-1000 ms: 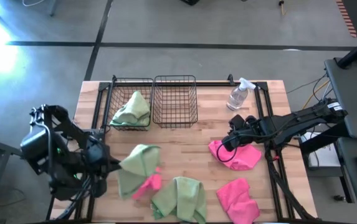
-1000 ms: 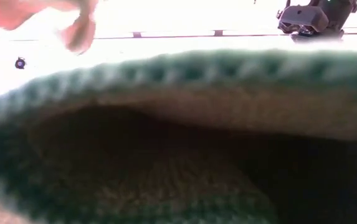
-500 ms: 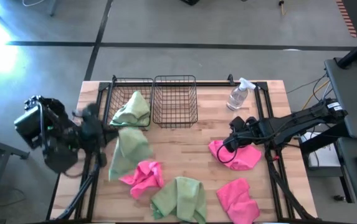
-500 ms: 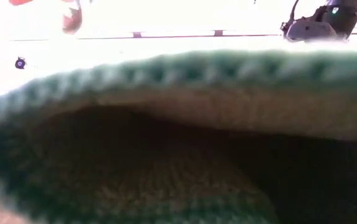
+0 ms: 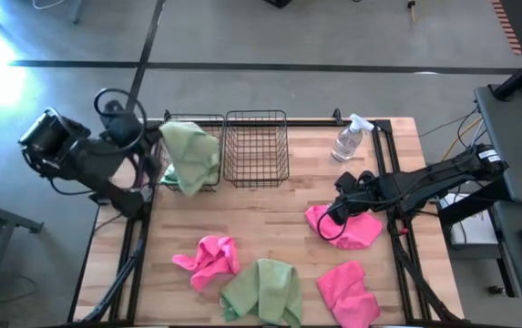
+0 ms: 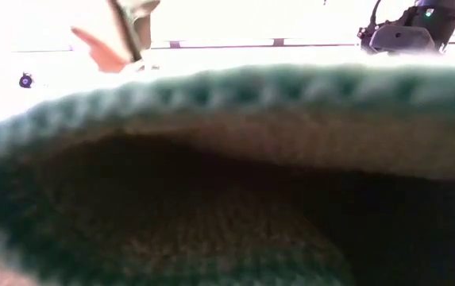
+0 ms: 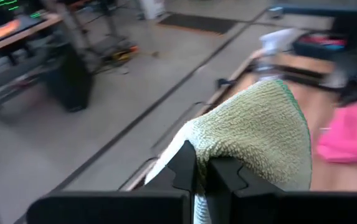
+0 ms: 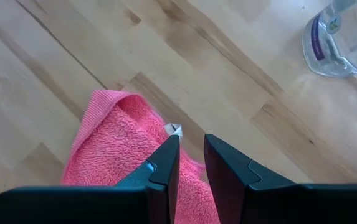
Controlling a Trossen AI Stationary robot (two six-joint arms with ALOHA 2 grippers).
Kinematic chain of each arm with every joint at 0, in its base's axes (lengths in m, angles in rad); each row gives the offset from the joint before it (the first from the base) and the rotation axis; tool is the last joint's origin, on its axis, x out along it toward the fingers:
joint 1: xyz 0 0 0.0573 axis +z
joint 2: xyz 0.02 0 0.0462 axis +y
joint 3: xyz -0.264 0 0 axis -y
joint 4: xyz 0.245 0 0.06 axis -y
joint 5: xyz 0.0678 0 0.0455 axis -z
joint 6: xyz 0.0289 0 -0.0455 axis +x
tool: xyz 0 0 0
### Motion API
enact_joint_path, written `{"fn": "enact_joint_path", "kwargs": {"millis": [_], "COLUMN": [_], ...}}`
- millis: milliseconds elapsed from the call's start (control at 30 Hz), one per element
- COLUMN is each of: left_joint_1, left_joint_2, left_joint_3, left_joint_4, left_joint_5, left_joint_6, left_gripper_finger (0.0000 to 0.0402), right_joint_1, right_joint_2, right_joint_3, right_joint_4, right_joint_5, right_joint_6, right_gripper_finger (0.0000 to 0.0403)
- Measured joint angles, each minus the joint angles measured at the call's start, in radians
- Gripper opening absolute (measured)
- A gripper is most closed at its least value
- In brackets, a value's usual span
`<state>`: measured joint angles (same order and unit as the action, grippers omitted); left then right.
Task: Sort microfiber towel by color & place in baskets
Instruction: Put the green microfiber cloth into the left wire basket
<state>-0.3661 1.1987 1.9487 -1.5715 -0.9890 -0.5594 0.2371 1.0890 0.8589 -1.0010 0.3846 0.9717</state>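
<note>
Grey concrete floor surrounds a pale wooden bench (image 5: 270, 228) seen from above, with 2 black wire baskets (image 5: 256, 148) standing side by side along its far edge. At the bench's far left corner, the left tool (image 5: 156, 146) has its fingers (image 7: 184, 171) pressed together on a fold of a light green towel (image 5: 190, 150), which hangs from the tool and drapes over the left basket (image 5: 208, 123); judging from this, the towel is being carried there to be let go, since green cloth looks already gathered in that basket, though the draped towel hides most of what lies inside. Just beside it, farther from the left tool, the right basket looks empty, and pink towels would presumably go there. On the bench's right side, the right tool (image 5: 338, 211) hovers low over a pink towel (image 5: 356, 228), its fingers (image 8: 166, 165) a little apart and straddling the cloth's raised fold without clearly gripping it, apparently poised to pick it up. Beyond that tool stands a clear spray bottle (image 5: 349, 138), which is not part of the sorting. Nearer the bench's front edge lie 3 more loose cloths: a second pink towel (image 5: 347, 290) close below the right tool, another green towel (image 5: 265, 290) in the middle, and a crumpled pink towel (image 5: 209, 258) touching it. That green towel fills the low view (image 6: 227, 183).
</note>
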Motion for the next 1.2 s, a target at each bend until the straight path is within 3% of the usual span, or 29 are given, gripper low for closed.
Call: {"fn": "enact_joint_path", "kwargs": {"millis": [167, 333, 467, 667, 1067, 1200], "left_joint_1": [0.127, 0.181, 0.185, 0.185, 0.185, 0.185], "left_joint_2": [-0.052, -0.065, -0.062, -0.093, -0.213, -0.237], "left_joint_3": [-0.103, -0.178, -0.220, -0.263, -0.294, -0.368], "left_joint_4": [0.000, 0.008, 0.015, 0.016, 0.047, 0.120], "left_joint_5": [0.001, 0.003, -0.002, -0.104, -0.059, -0.038], "left_joint_6": [-0.001, -0.002, 0.004, 0.011, 0.028, 0.069], "left_gripper_finger": [0.0002, 0.0002, 0.0002, 0.0002, 0.0002, 0.0002], "right_joint_1": [0.000, 0.000, 0.000, 0.000, 0.000, 0.000], "right_joint_2": [0.000, 0.000, 0.000, 0.000, 0.000, 0.000], "right_joint_3": [0.004, 0.022, 0.042, 0.068, 0.106, 0.114], "right_joint_4": [0.028, 0.073, 0.137, 0.241, 0.288, 0.285], "right_joint_5": [0.000, 0.001, 0.008, 0.009, 0.038, 0.038], "right_joint_6": [-0.003, -0.003, -0.004, -0.089, -0.159, -0.161], "right_gripper_finger": [0.0068, 0.0068, 0.0068, 0.0068, 0.0068, 0.0068]}}
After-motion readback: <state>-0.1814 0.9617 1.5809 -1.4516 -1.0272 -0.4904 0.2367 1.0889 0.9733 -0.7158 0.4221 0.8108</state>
